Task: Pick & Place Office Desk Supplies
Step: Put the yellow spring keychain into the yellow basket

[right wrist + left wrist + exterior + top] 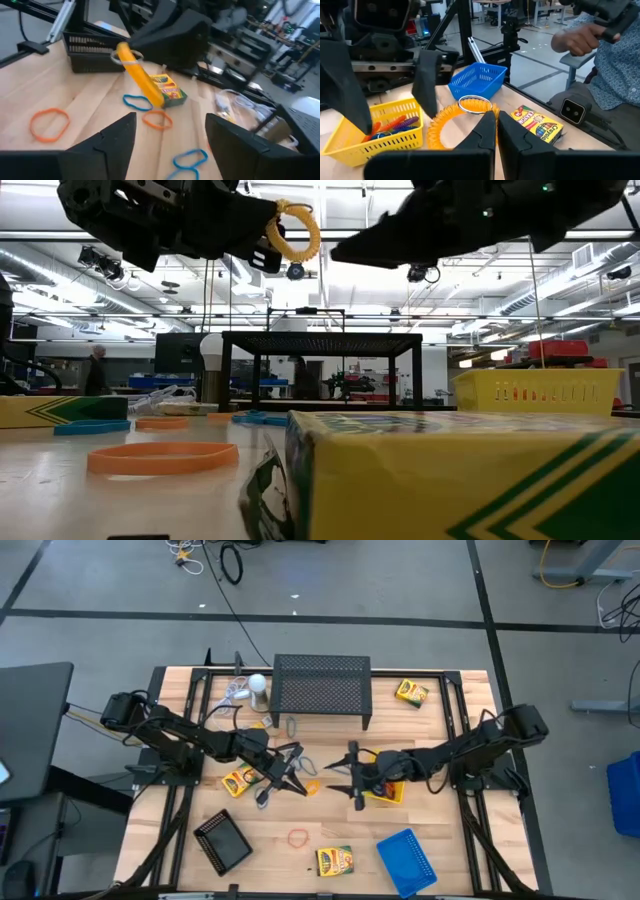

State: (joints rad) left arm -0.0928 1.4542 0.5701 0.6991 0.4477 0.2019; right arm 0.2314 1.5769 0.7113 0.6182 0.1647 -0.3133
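My left gripper [300,783] hovers over the table's middle, shut on a yellow-orange coiled loop [436,126]. That loop also shows high in the low view [297,232] and edge-on in the right wrist view [142,82]. My right gripper [352,777] faces it from the right, open [170,142] and holding nothing. It hangs next to the yellow tray [388,792], which has bands in it [375,132]. The black tray [222,840] and blue tray [407,860] sit near the front edge. Crayon boxes [237,782] [335,860] [411,692] lie flat. Loose bands [298,836] lie on the wood. My left gripper pinches the coiled loop by its rim [481,107] between the two shut fingers [487,130]. The fingers come slanting down from the table's left. The loop is lifted clear of the table and stands out beyond the fingertips [297,232].
The large black mesh stand [322,688] sits at the far middle, with a white round object and cord [257,685] to its left. A person's hand [580,37] shows beyond the table's front edge. Bare wood lies between the black tray and the front crayon box.
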